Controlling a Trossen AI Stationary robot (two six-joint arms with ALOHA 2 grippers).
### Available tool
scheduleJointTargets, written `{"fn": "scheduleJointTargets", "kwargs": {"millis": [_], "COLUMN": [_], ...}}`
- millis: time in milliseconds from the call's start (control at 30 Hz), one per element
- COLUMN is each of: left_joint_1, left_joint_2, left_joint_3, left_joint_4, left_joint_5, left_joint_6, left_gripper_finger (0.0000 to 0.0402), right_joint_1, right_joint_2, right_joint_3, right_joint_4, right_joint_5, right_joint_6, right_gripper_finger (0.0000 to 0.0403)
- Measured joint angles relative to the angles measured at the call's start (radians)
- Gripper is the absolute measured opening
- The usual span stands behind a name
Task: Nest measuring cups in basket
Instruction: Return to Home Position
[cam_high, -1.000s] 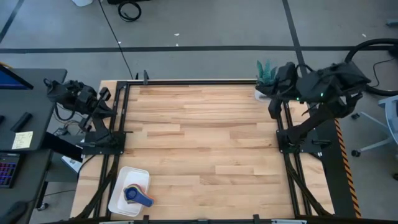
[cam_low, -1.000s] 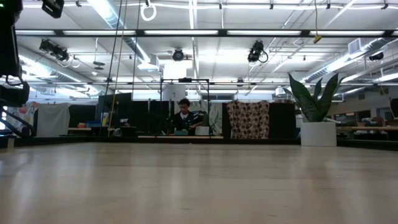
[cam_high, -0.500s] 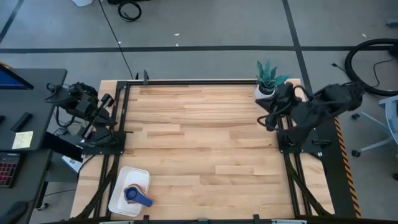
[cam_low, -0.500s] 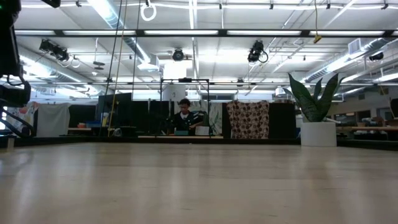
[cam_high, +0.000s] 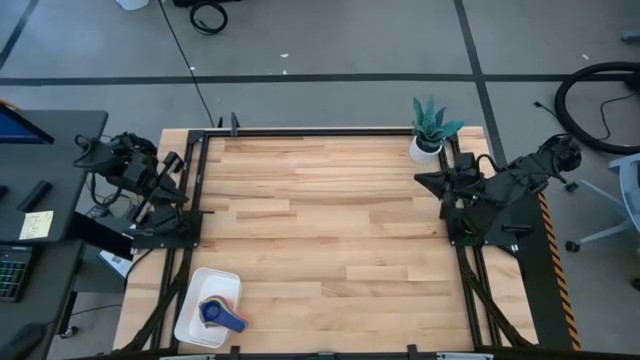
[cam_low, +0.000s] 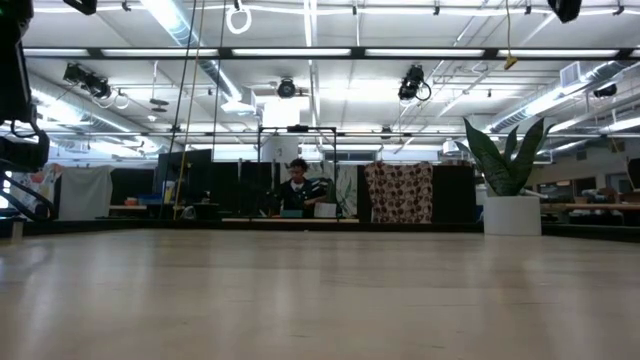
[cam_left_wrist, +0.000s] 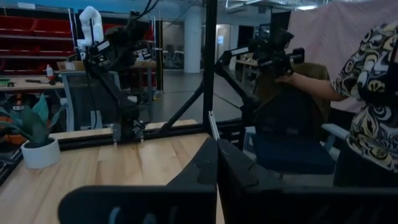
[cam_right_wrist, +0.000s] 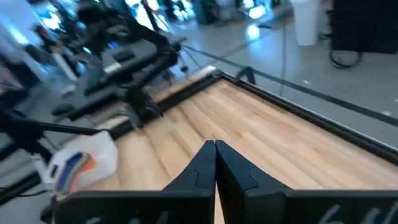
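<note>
The white basket (cam_high: 196, 318) lies at the table's near left corner. The measuring cups (cam_high: 218, 312) sit stacked inside it, a dark blue one on top with orange, yellow and light blue rims showing. The right wrist view shows the basket (cam_right_wrist: 102, 149) and the cups (cam_right_wrist: 71, 167) far off. My left gripper (cam_high: 172, 163) is shut and hovers level by the table's left edge, far from the basket. My right gripper (cam_high: 418, 178) is also shut and sits by the right edge, pointing across the table. Both wrist views show the fingertips (cam_left_wrist: 216, 163) (cam_right_wrist: 215, 149) closed on nothing.
A small potted plant (cam_high: 430, 128) stands at the far right corner, close to my right arm. Black frame rails (cam_high: 195, 180) run along both side edges. Beyond the table, a person in a patterned top (cam_left_wrist: 373, 81) stands beside a chair. The wooden top (cam_high: 320, 220) lies between the arms.
My right arm has folded downward and drawn back toward the table's right edge. Its gripper has sunk from high beside the plant to a lower place and has rolled somewhat. The fingers stayed shut. The basket and the cups have not moved.
</note>
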Motion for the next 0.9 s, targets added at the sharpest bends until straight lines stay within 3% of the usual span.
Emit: {"fn": "scheduleJointTargets", "kwargs": {"millis": [267, 467, 900], "left_joint_1": [0.0, 0.0, 0.0], "left_joint_2": [0.0, 0.0, 0.0], "left_joint_3": [0.0, -0.028, -0.237], "left_joint_4": [-0.032, -0.01, 0.206], "left_joint_5": [0.0, 0.0, -0.001], "left_joint_6": [-0.005, -0.026, -0.017], "left_gripper_finger": [0.0, 0.0, 0.0], "right_joint_1": [0.003, 0.003, 0.003], "right_joint_2": [-0.226, -0.335, -0.39], "right_joint_3": [-0.283, -0.444, -0.699], "right_joint_4": [0.401, 0.574, 0.89], "right_joint_5": [-0.126, -0.141, -0.179], "right_joint_6": [-0.247, -0.324, -0.398], "right_gripper_finger": [0.0009, 0.0009, 0.0009]}}
